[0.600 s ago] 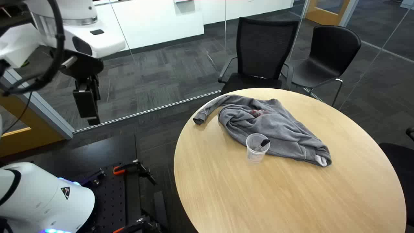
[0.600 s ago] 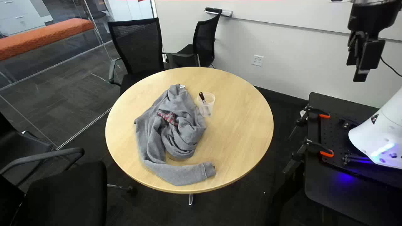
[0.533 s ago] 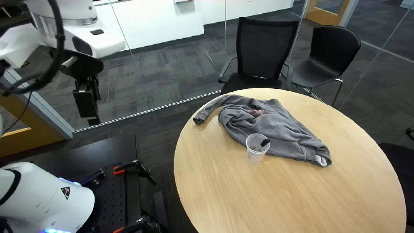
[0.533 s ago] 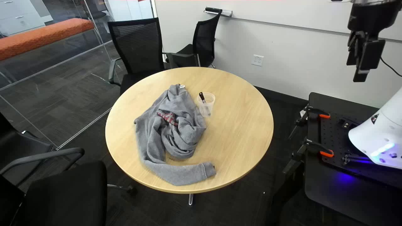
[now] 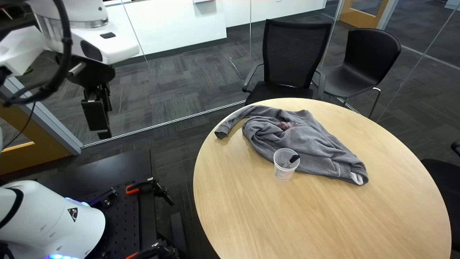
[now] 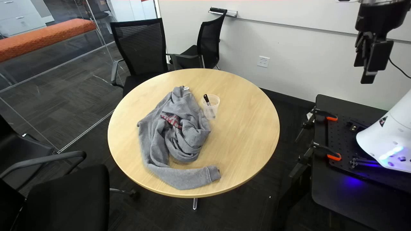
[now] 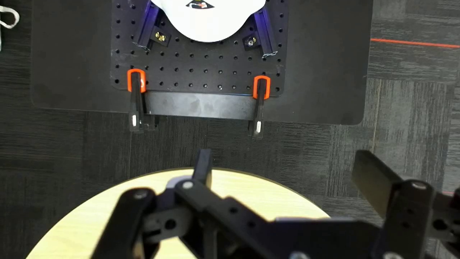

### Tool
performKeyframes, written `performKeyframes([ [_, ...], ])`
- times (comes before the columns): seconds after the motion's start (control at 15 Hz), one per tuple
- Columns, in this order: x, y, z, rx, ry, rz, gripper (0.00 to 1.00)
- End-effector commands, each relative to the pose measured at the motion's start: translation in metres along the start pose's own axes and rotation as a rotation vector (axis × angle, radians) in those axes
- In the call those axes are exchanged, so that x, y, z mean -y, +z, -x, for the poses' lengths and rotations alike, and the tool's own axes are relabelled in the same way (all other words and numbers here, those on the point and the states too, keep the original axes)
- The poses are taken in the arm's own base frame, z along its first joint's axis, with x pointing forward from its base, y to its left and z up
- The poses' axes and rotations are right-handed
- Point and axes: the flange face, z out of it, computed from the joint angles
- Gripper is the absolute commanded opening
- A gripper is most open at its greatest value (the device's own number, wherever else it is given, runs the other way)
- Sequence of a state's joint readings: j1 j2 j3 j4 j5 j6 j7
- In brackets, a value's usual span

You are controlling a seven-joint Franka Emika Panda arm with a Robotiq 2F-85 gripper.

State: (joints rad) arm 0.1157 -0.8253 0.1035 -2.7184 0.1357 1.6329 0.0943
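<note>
In both exterior views I look down on the desk (image 6: 244,134) and robot base (image 5: 54,219) from opposite sides; my wrist view faces steeply down, fingers (image 7: 372,181) close, sharing both.

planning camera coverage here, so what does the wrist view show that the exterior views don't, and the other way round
Only the wrist view shows the wide gap across the open tool and a red-orange floor line. Only the exterior views plainly show the gray sweatshirt, the clear cup holding a black-handled item, and the black chairs. All share the round table, white robot base, orange-padded clamps and the tool itself.
</note>
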Motion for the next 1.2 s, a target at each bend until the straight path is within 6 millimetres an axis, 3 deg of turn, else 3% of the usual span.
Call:
performKeyframes([
  [0.0,0.006,-0.003,-0.006,-0.08,0.019,0.006,1.0],
  [0.6,0.032,-0.012,-0.065,-0.473,0.103,0.074,1.0],
  [1.13,0.003,0.0,-0.124,-0.678,0.275,0.114,1.0],
])
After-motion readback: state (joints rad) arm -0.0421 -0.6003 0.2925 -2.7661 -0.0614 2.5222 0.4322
